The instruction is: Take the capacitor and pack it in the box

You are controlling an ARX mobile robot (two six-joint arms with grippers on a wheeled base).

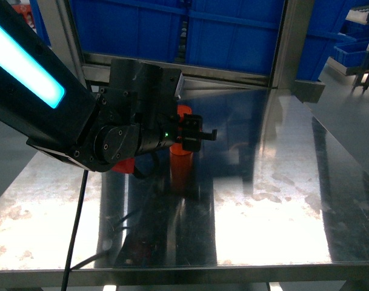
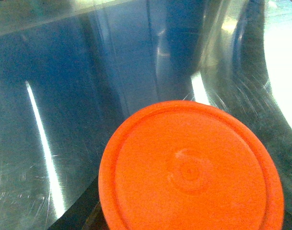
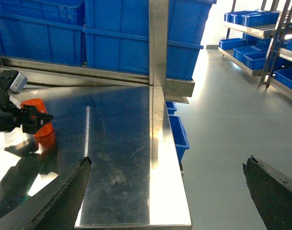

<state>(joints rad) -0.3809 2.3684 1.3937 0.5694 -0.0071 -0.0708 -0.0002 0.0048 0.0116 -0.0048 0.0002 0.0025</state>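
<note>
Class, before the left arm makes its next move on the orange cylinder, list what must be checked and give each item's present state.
1. Orange cylinder upright on steel table: ok.
2. Left tool at the cylinder: ok.
3. Left tool closed on it: cannot tell.
4. Right tool open, away from the cylinder: ok.
5. Pink box in view for packing: not ok, none seen.
6. Table around the cylinder free of obstacles: ok.

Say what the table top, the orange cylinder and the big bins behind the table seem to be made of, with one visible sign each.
Table top: likely stainless steel, brushed; it mirrors the light and shows fine scratches.
Orange cylinder: probably moulded plastic, smooth and matte; its top has a raised ring and a centre mark.
Blue bins: probably rigid plastic; even colour, moulded ribs.
</note>
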